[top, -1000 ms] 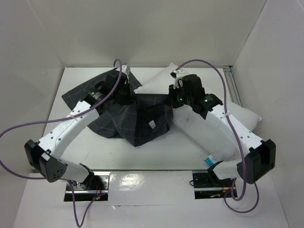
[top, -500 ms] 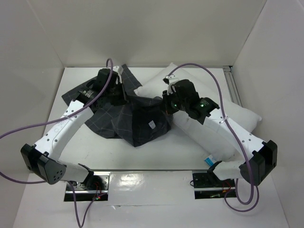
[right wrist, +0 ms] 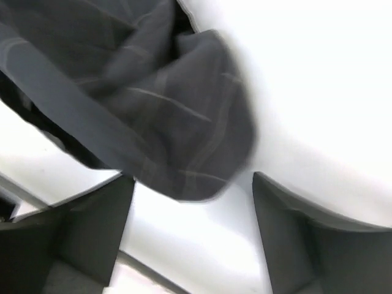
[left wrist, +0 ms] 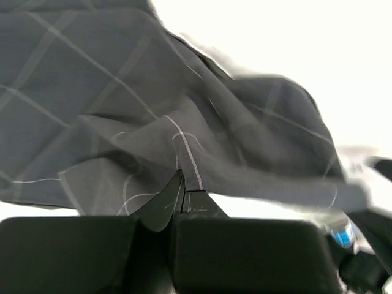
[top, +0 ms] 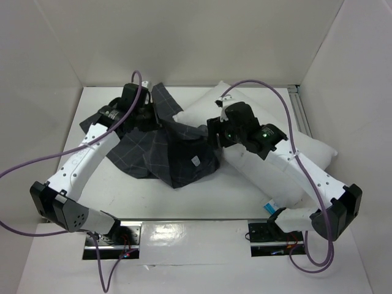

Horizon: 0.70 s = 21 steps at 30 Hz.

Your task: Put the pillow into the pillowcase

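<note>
**Left arm pinches the pillowcase, right arm's fingers spread over the pillow**

On the left, the left gripper is pressed together on a fold of the pillowcase, pinching the dark checked cloth near its middle. The pillowcase lies wrinkled across the left and middle of the table, and its right edge is draped over the far left corner of the pillow. Right of centre, the right gripper has its fingers spread wide with nothing clamped. It sits just beside a loose flap of the pillowcase, above the white pillow. The pillow runs diagonally from far centre to near right, mostly outside the case. A small blue tag shows at its near edge.
</note>
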Tool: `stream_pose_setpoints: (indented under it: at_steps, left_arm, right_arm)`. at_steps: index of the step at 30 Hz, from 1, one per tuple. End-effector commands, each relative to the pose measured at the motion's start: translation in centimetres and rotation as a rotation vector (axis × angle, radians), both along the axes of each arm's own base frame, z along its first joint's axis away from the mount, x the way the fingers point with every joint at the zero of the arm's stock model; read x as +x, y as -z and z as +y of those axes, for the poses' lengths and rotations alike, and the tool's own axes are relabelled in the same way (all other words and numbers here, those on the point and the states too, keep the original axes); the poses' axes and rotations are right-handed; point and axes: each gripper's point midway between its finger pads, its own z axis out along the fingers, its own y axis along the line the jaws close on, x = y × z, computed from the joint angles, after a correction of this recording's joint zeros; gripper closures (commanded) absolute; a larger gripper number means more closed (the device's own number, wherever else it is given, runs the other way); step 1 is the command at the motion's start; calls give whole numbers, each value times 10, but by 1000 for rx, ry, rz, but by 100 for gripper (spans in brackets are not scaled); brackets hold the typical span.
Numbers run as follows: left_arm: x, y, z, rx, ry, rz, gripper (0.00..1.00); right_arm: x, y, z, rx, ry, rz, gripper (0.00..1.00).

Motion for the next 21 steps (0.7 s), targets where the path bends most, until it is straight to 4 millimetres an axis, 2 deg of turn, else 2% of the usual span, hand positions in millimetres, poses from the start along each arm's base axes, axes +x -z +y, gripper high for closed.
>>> stream_pose_setpoints:
  at_steps: [1,2,3,4,5,6,9,10,11,13,14,16,17,19,20,21]
  left_arm:
    - [19,-14,23,6,-100,-32,100]
    - [20,-18,22,2,-100,-42,100]
    - [22,-18,22,1,-100,-42,100]
    - [22,-18,20,-4,-93,-40,100]
    - [25,-21,19,-6,-93,-44,100]
    - [26,-27,18,-12,-93,-58,100]
    - [26,-37,13,-23,-69,-80,100]
    - [27,-33,12,-20,-69,-71,100]
    - [26,-38,8,-24,-58,-81,100]
    - [27,-37,6,-16,-56,-75,100]
    - [26,-40,2,-15,-49,-86,100]
    - [25,-33,0,14,-42,-62,100]
    - [26,-37,2,15,-49,-74,100]
    - [25,-36,2,19,-49,-65,100]
    - [25,-35,-4,15,-33,-60,100]
    - [25,-35,-8,17,-24,-55,100]
  right_arm:
    - [0,-41,-31,-41,109,-71,11]
    - [5,-56,-37,-39,155,-106,6]
    - [6,-61,-43,-52,177,-116,2]
    - [9,-68,-50,-52,218,-131,0]
    - [17,-75,-50,-55,237,-147,0]
    - [26,-75,-61,-80,288,-149,0]
    - [55,-65,-71,-116,378,-122,0]
    - [63,-58,-73,-131,393,-107,0]
    - [76,-38,-70,-164,395,-60,0]
    - [97,-26,-76,-170,438,-40,0]
    - [109,-2,-76,-212,447,9,0]
    - [129,14,-80,-221,505,20,0]
    - [138,43,-76,-253,508,70,0]
    - [149,75,-84,-291,543,117,0]
    - [152,93,-88,-310,552,143,2]
    - [157,114,-91,-331,558,170,14]
